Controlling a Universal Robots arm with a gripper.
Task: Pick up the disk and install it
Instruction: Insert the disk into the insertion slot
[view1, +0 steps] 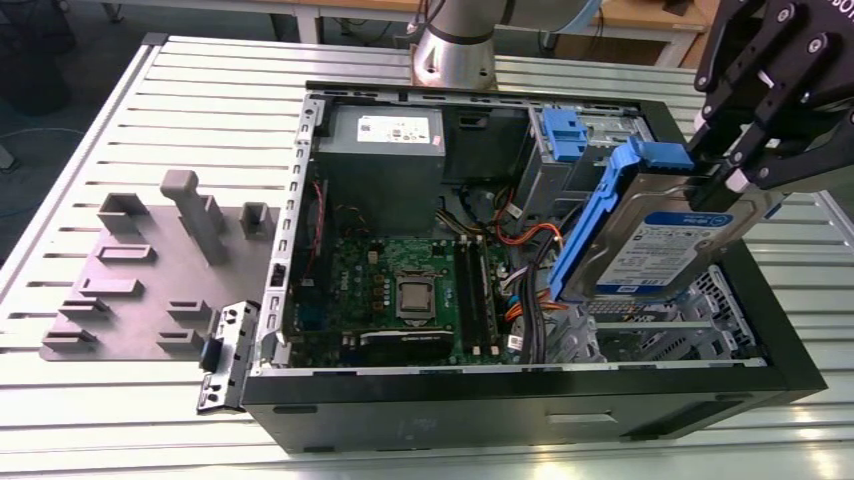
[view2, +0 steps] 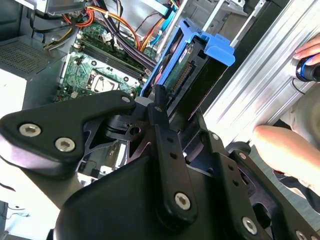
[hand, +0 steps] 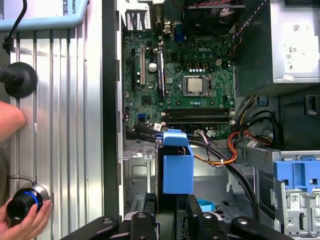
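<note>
Noted the disk (view1: 663, 245) hanging on edge in the air over the open computer case (view1: 534, 385), above the grey drive cage (view1: 654, 335) at the exterior view's right, touching nothing below. Found the gripper (view1: 731, 185) closed on its upper end — fingers (view1: 754, 140) pinched tight against the blue carrier and metal body, nothing else held. Seen end-on in the first wrist view, just beside black and orange cables (hand: 231, 141) running out from the motherboard (hand: 185, 85). Judged main risk: snagging those cables during any descent, given their closeness to the carrier's edge; could tug a connector loose or twist the disk in the grip. Second risk: jamming against the cage walls if brought in tilted. Appears somewhat off vertical in the exterior view, though hard to say by how much. Third: slipping or swinging, being gripped at one end only with the heavy body hanging below. Also logged a person's hand (hand: 22, 217) around a dark round device on the slatted table (view1: 160, 400), well apart from the case — no hazard unless brought nearer the arm.
</note>
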